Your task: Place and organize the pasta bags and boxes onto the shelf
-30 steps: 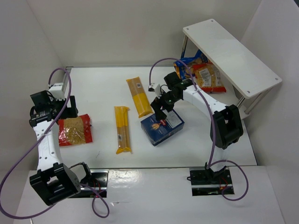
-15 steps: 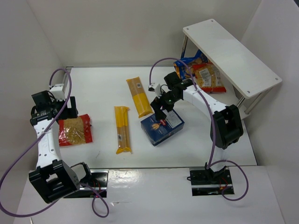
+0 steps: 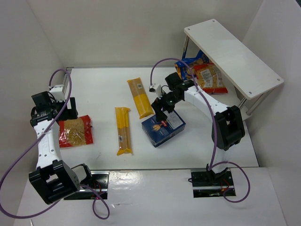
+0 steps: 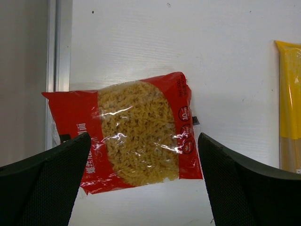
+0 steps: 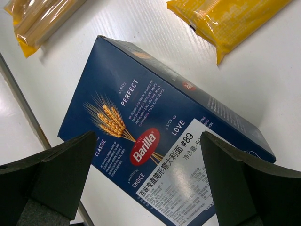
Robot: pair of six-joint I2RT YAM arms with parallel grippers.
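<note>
Both sets of jaws stand wide apart and hold nothing. The right gripper (image 5: 148,136) hangs over the dark blue pasta box (image 5: 155,117), which lies flat on the white table (image 3: 103,84) near its middle, label side up. Its fingers are above the box; whether they touch it cannot be told.

Just beyond the box lies a long spaghetti pack (image 3: 140,97), one end close to the box's far corner. A second spaghetti pack (image 3: 123,130) lies to the left of the box, apart from it.

The left gripper (image 4: 143,139) hangs over a red-edged bag of short pasta (image 4: 138,132), flat on the table near its left edge.

At the far right, another red-edged bag (image 3: 210,77) and a blue-edged bag (image 3: 190,61) sit partly under the top board of the white shelf (image 3: 233,54).
</note>
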